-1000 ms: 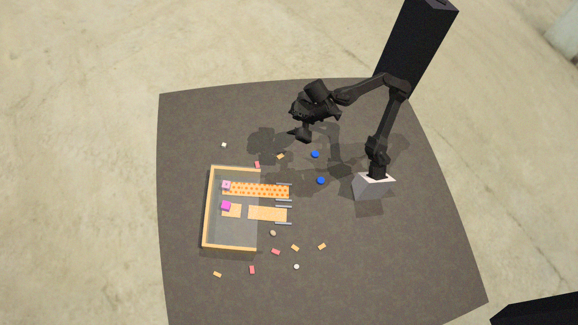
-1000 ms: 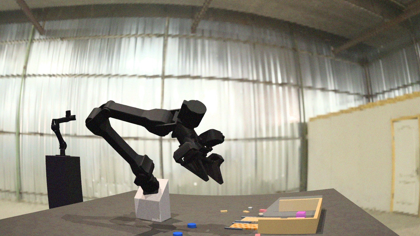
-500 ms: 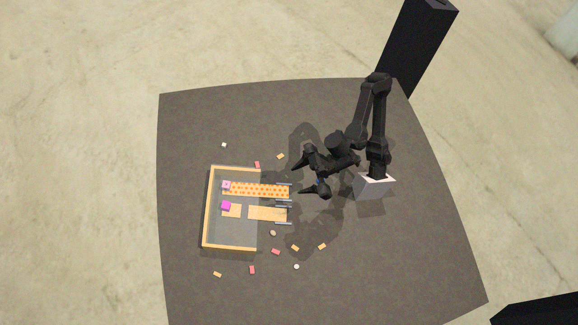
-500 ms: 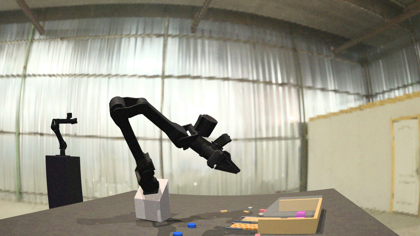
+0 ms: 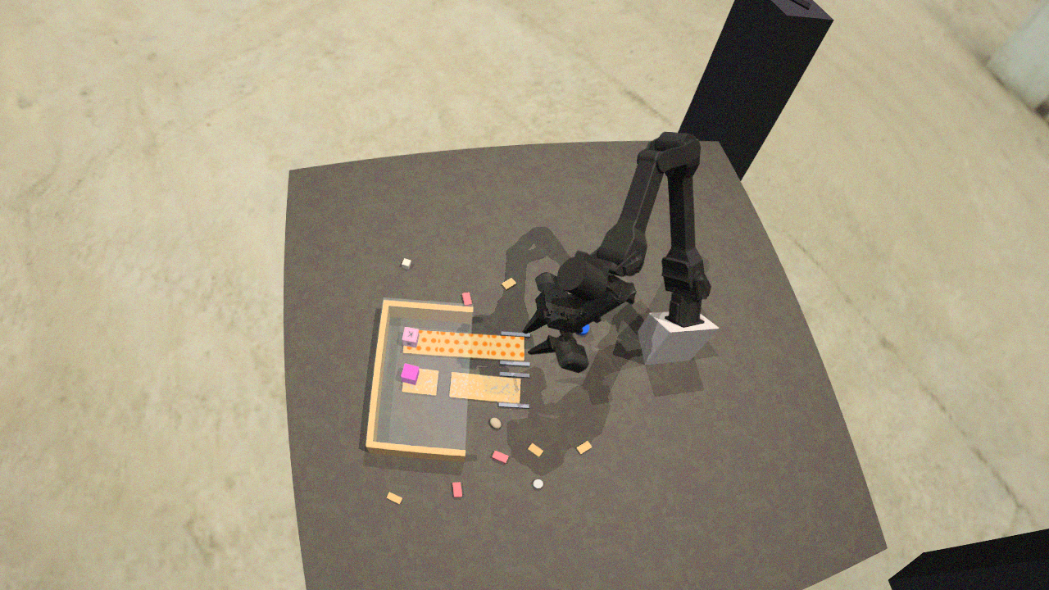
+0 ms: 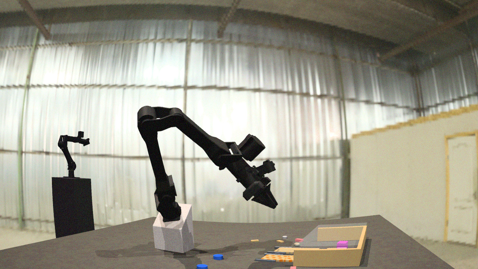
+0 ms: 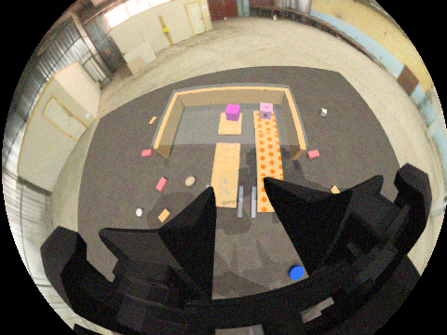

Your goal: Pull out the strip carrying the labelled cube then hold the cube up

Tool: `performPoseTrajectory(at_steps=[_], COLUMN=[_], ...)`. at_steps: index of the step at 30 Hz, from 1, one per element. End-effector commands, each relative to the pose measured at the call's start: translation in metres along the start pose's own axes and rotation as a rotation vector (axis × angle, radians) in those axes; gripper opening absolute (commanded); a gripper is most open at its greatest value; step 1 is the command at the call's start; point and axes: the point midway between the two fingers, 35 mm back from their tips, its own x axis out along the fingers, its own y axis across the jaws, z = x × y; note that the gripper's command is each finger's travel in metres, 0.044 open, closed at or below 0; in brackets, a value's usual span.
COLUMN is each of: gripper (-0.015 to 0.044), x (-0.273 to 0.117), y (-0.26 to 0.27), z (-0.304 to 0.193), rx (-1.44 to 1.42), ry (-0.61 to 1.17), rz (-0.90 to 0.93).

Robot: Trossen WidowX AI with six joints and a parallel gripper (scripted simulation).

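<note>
An orange-dotted strip (image 5: 469, 344) (image 6: 277, 257) (image 7: 269, 158) is in one piece and carries a pale pink cube (image 5: 410, 336) (image 7: 265, 111) with a dark mark at its far end. A plain strip is split by a gap into a near piece (image 5: 483, 387) (image 7: 226, 177) and a far piece (image 5: 424, 384) (image 7: 230, 127). A plain magenta cube (image 5: 410, 374) (image 6: 342, 244) (image 7: 233, 113) stands at the far piece's inner end. My gripper (image 5: 527, 341) (image 6: 275, 206) (image 7: 238, 186) is part open and empty, high above the table near the strips' outer ends. The marked cube is hidden in the exterior view.
A three-sided wooden enclosure (image 5: 377, 374) (image 6: 327, 257) (image 7: 233, 95) with a see-through cover surrounds the inner parts of the strips. Grey rails (image 5: 515, 364) (image 7: 253, 202) flank their outer ends. Two blue discs (image 5: 584, 329) (image 6: 218, 256) (image 7: 296, 272) and small blocks lie around.
</note>
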Motion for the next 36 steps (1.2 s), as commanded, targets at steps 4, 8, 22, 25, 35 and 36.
performPoseTrajectory(at_steps=[4, 8, 22, 25, 35, 36], gripper=[0.0032, 0.0000, 0.0000, 0.0000, 0.0000, 0.0000], x=[0.045, 0.062, 0.071, 0.075, 0.088, 0.090], y=[-0.023, -0.044, -0.065, -0.065, -0.067, -0.067], z=[-0.011, -0.024, -0.036, -0.039, -0.048, -0.049], rx=[0.080, 0.135, 0.184, 0.184, 0.184, 0.184], ry=[0.340, 0.547, 0.717, 0.717, 0.717, 0.717], rz=[-0.033, -0.081, -0.140, -0.139, -0.139, -0.139])
